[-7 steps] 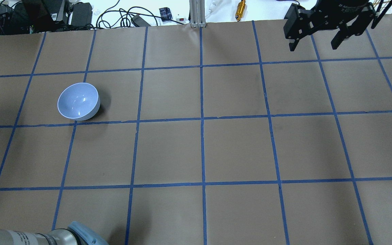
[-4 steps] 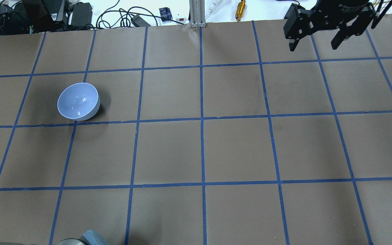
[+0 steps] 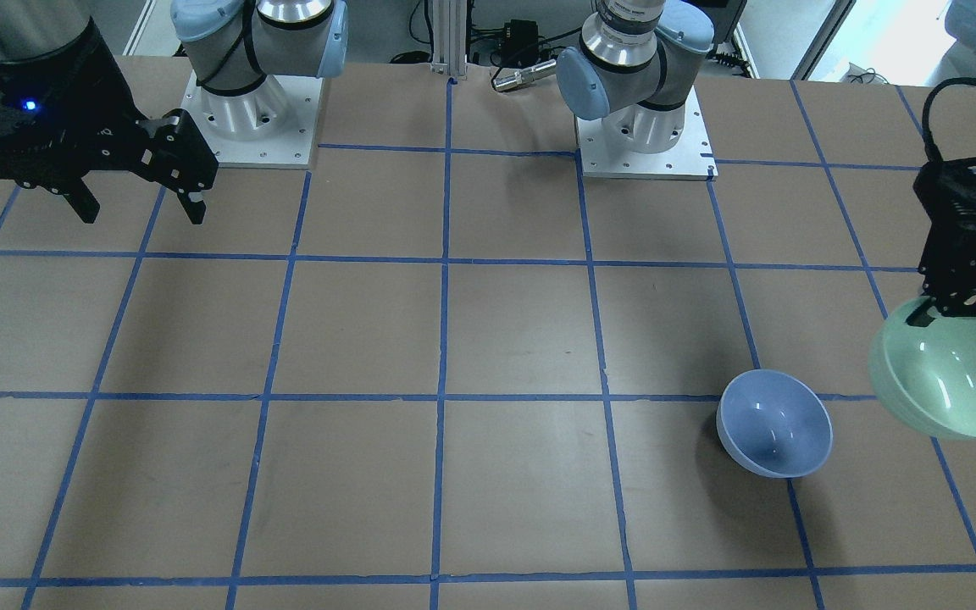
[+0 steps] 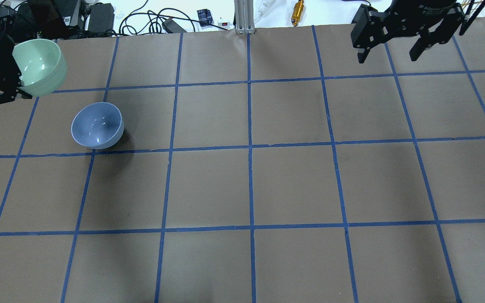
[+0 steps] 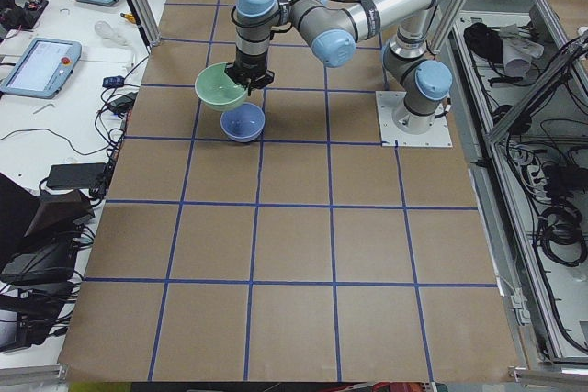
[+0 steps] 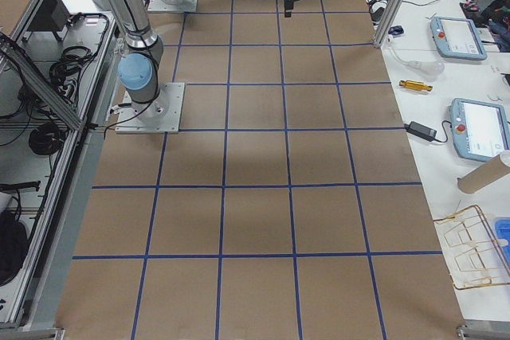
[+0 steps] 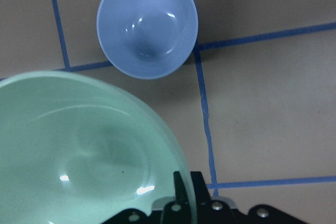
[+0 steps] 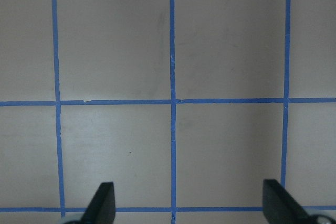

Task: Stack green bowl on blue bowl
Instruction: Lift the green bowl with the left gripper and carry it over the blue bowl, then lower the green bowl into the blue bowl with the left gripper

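The green bowl (image 4: 42,63) hangs in the air, held by its rim in my left gripper (image 4: 20,86), tilted a little. It is above the table, beside and beyond the blue bowl (image 4: 97,125), not over it. The blue bowl stands upright and empty on the table. In the front view the green bowl (image 3: 945,381) is to the right of the blue bowl (image 3: 776,424), under the left gripper (image 3: 958,309). The left wrist view shows the green bowl (image 7: 79,150) near and the blue bowl (image 7: 147,24) below. My right gripper (image 4: 387,58) is open and empty at the far right.
The table (image 4: 251,185) is brown with a grid of blue tape. Cables, boxes and a metal post (image 4: 242,17) lie past its far edge. The two arm bases (image 3: 251,110) stand at the robot's side of the table.
The green bowl in my left gripper has come in from the overhead view's left edge and moved right, toward the blue bowl. The right gripper has not moved.
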